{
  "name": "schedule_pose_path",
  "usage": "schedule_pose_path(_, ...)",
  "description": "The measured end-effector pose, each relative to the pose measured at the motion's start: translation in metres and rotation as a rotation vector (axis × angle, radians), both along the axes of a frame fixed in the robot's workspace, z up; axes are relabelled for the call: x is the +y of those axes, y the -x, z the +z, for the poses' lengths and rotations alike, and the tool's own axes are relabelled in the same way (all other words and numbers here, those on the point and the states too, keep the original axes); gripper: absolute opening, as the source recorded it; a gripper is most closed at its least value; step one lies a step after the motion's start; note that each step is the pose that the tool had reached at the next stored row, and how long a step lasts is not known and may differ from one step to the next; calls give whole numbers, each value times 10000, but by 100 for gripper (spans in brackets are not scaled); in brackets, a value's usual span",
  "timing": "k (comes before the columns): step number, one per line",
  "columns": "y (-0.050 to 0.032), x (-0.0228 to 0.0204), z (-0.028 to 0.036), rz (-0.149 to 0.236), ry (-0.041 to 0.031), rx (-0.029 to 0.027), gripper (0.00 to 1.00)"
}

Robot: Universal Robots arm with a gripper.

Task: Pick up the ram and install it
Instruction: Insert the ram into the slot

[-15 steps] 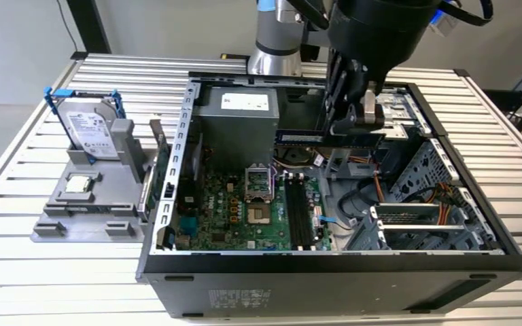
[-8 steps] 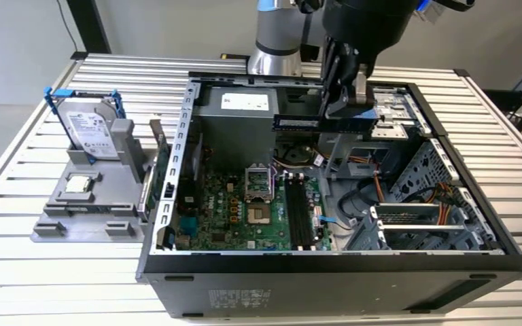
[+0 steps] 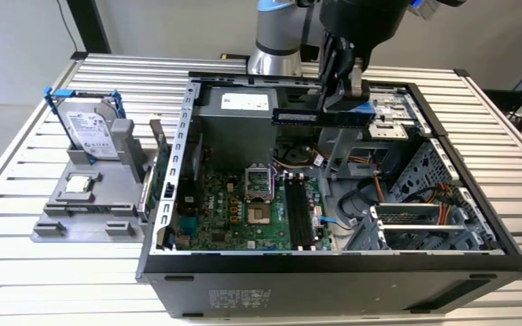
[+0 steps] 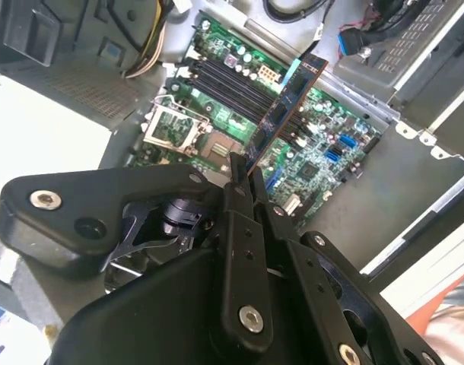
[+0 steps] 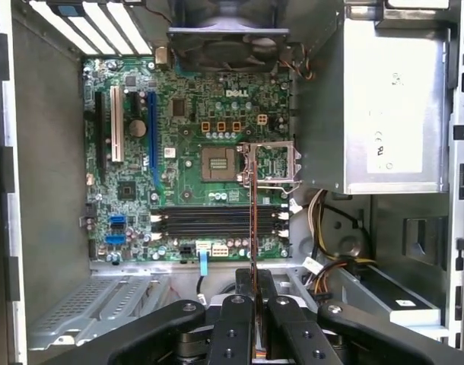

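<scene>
My gripper (image 3: 342,107) is shut on the ram (image 3: 320,117), a long thin stick with black chips. It hangs level, high over the open computer case (image 3: 188,136). In the second wrist view the ram (image 4: 285,103) sticks out from between the fingers (image 4: 236,190), above the green motherboard (image 4: 323,156). In the first wrist view the ram (image 5: 253,205) shows edge-on, running out from my gripper (image 5: 253,277) and crossing over the black memory slots (image 5: 209,222). Those slots (image 3: 299,214) lie far below the stick, with nothing in them.
The case walls surround the motherboard (image 3: 234,217). Inside are the grey power supply (image 3: 234,102), an open processor socket (image 5: 270,163), a fan (image 5: 228,34), cables (image 5: 323,220) and a drive cage (image 3: 424,217). A hard drive in a blue frame (image 3: 93,125) and a small silver chip (image 3: 78,182) sit on a grey stand on the exterior view's left.
</scene>
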State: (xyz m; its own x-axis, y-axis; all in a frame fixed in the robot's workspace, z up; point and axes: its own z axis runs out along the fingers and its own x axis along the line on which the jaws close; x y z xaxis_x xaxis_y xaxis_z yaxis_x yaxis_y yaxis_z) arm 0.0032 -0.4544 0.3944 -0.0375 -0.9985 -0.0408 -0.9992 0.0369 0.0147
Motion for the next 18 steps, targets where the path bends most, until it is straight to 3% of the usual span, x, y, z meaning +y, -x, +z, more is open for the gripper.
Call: schedule_pose_path(18,1,38,0,-2,-1,0,0)
